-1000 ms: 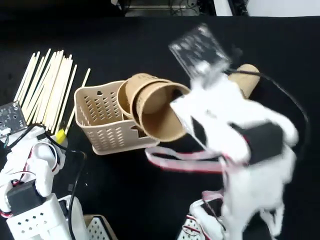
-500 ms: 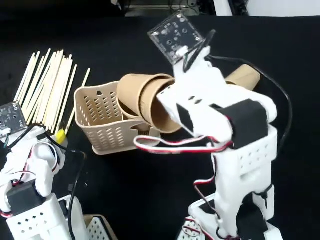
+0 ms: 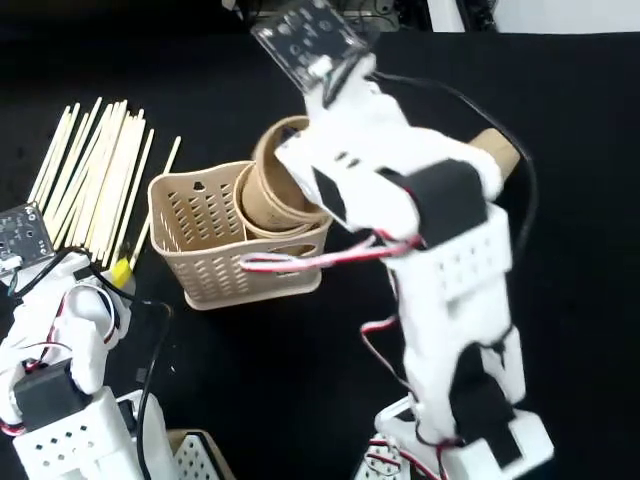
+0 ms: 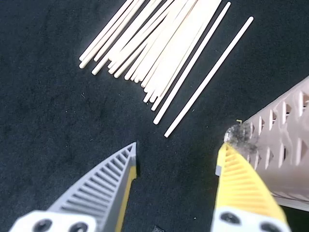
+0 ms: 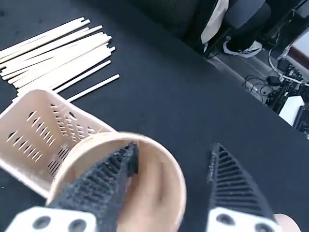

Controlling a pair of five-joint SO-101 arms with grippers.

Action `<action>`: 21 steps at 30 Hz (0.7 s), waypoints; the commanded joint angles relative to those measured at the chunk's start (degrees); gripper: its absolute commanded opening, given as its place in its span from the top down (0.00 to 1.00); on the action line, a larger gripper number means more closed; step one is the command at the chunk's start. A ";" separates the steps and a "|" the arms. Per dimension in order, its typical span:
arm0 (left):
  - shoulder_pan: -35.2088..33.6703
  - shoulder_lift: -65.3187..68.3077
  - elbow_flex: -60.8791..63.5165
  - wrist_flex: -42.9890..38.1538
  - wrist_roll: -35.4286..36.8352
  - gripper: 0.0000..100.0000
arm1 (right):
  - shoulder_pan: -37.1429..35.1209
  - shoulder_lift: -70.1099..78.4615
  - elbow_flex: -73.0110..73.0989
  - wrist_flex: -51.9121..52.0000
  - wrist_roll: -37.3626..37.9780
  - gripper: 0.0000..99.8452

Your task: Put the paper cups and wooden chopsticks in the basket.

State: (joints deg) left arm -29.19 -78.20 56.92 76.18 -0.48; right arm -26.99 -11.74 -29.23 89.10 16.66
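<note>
Paper cup [image 3: 272, 185] being lowered into the basket [image 3: 200, 255], nested in another, right jaws being held spread across its rim, left jaws being held released near chopsticks [image 4: 159, 43].

Black table [image 3: 250, 380], cables [image 5: 259, 83] beyond

A robotics lab: black table [image 3: 580, 100], floor cables [image 5: 263, 83], exposed circuit board [image 3: 305, 40].

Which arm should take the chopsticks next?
Left, probably. The left gripper is open, holds nothing, and hangs just short of the chopsticks. The right gripper straddles a paper cup rim over the basket, farther from the pile.
</note>
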 commanded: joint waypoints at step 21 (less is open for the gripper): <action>-0.57 -0.35 1.71 -3.60 0.00 0.74 | 24.70 -4.70 12.53 8.35 30.86 0.77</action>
State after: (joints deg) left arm -29.19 -78.20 59.12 73.71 -0.48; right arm -10.02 -11.91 -30.64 99.30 38.64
